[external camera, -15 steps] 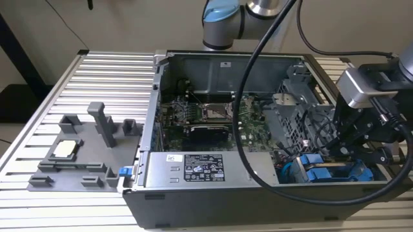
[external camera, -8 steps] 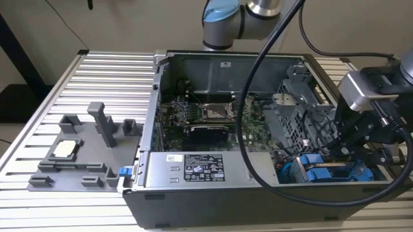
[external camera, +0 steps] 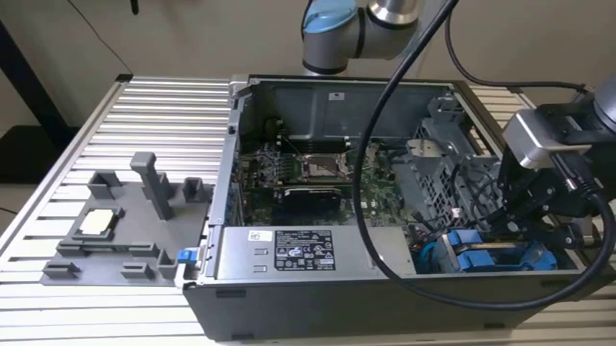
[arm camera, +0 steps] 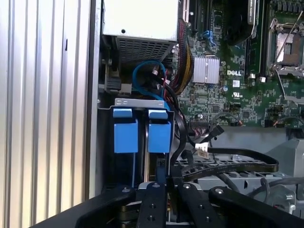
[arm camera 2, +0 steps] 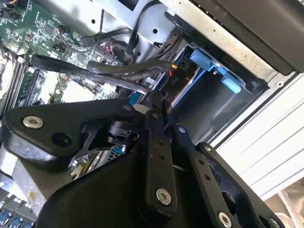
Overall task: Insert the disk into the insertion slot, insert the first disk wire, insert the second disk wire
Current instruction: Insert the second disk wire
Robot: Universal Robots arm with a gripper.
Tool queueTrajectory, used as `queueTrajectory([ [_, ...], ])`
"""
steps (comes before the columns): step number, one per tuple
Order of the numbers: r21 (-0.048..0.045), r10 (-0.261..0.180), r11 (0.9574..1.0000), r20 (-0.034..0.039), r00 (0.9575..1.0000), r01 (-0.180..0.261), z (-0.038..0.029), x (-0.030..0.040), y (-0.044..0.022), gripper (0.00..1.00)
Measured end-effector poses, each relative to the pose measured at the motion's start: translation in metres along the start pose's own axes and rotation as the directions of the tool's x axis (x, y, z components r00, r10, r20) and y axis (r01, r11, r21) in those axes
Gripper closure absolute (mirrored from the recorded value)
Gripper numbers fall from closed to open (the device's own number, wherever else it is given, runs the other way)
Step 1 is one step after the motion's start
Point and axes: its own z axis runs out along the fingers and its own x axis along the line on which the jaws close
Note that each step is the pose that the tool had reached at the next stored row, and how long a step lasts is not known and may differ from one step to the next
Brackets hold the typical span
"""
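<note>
My gripper (arm camera: 164, 183), closed on a black wire (arm camera: 176, 142), sits at 6 o'clock of the seated disk (arm camera: 159, 135); wire step underway, needs exact plug alignment

The exterior view is looking down from above and in front at the open computer case (external camera: 337, 202) lying on the slatted table (external camera: 164, 115), standing well back and taking in the whole chassis. The first wrist view is looking steeply down, close in, at the blue drive carriers (arm camera: 142, 133) and motherboard (arm camera: 228, 71). The second wrist view is sitting nearer still, peering at a slant past the gripper's black linkage (arm camera 2: 156, 156). All three are sharing the drive bay corner (external camera: 491, 256).
</note>
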Motion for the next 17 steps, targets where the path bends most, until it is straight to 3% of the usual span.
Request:
queueTrajectory([
  [10,0.0001,0.001,1.0,-0.0018,1.0,-0.001,0.0076,0.0013,-0.0019,0.84],
  [17,0.0001,0.001,1.0,0.0007,1.0,-0.001,0.0081,0.0014,-0.002,0.83],
])
